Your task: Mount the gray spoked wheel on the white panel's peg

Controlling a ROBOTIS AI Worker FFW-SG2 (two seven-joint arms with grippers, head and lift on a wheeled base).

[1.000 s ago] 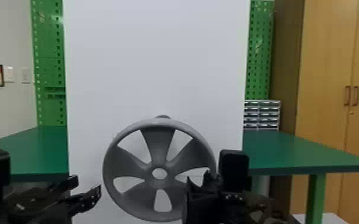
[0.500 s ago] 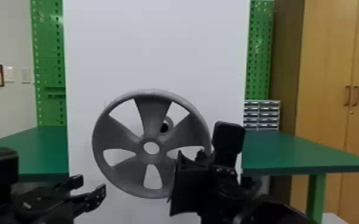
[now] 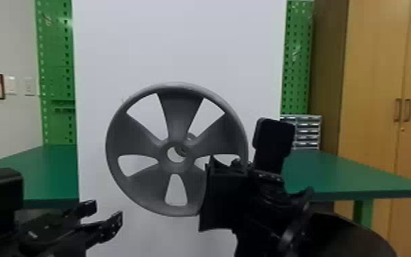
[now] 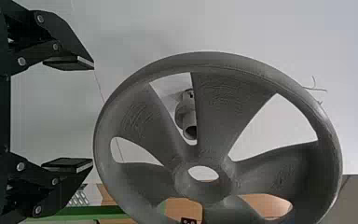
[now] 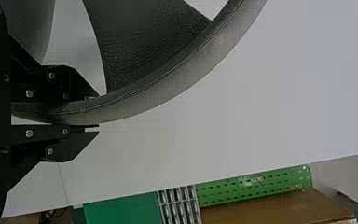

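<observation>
Left gripper, empty, fingers wide apart, low by the white upright panel. Centre, the gray spoked plastic wheel, off the gray round peg peeking through its hub: alignment time! Right gripper pinches the rim; next, surely, centre the hub, then push on.

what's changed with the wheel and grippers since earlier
The right gripper has raised the gray spoked wheel by its rim, ending slightly further left in the head view. The peg, first above the rim, now lies behind the wheel near its hub. The left gripper edged slightly right. The white panel stayed put; the wheel is still held and off the peg.
</observation>
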